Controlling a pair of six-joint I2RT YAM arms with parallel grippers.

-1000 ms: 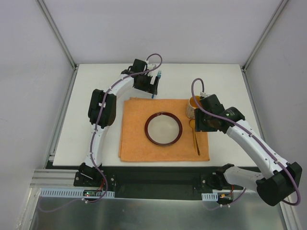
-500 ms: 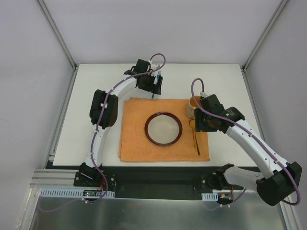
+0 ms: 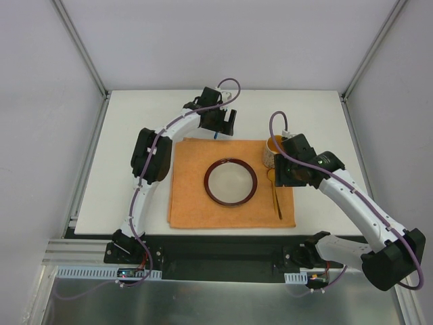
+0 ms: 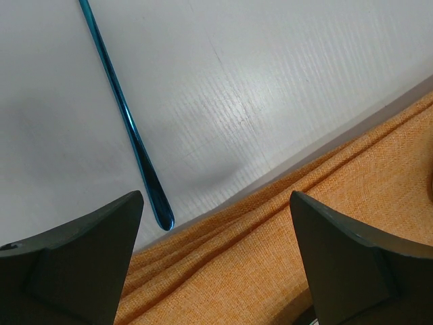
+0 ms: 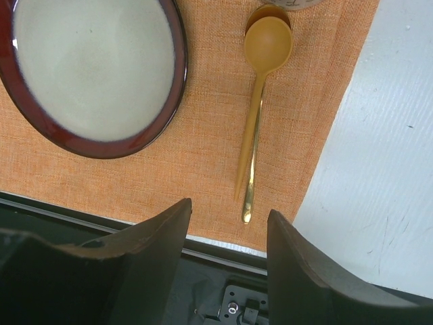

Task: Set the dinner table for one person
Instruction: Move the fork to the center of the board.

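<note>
My white table (image 3: 318, 115) carries an orange placemat (image 3: 193, 206); a thin blue utensil (image 4: 122, 101) lies just off the cloth's edge.

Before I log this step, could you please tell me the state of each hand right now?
Left hand: open, holding nothing.
Right hand: open, holding nothing.

Bowl (image 3: 231, 181), gold spoon (image 5: 257, 108), cup (image 3: 270, 146) on orange placemat (image 3: 193, 200)

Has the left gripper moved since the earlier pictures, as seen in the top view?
Yes. The left gripper has shifted to the right along the far edge of the orange square cloth placemat, which has stayed in place.
</note>
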